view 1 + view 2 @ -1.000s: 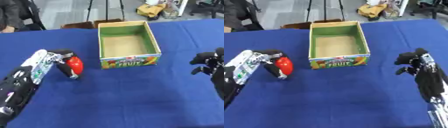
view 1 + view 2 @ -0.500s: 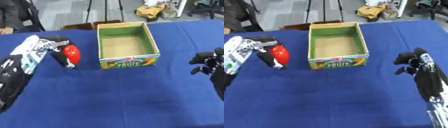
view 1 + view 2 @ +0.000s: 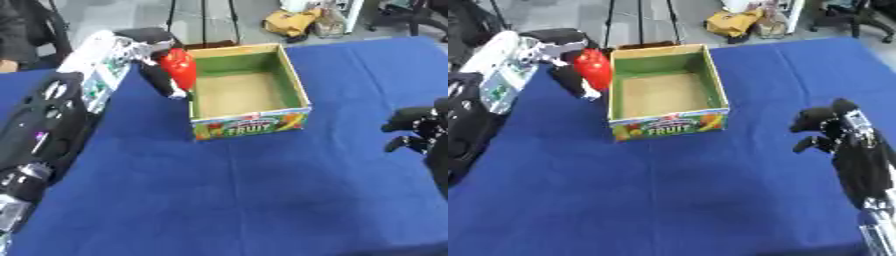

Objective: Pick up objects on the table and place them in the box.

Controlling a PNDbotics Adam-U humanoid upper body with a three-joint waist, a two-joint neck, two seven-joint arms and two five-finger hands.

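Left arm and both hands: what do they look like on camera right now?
The left arm is bulky black with a white, silver-grey forearm section carrying green markings, ending in a black left hand. The right hand is black, on a black forearm with small light marks near the wrist.

Both views come from the robot's head, looking forward and moderately down at the blue table (image 3: 262, 200) from fairly close up. They share almost everything: the box (image 3: 249, 125) sits near centre in both, just shifted sideways between them. The right eye view shows more of the right arm. Floor clutter, probably bags, is past the far edge.
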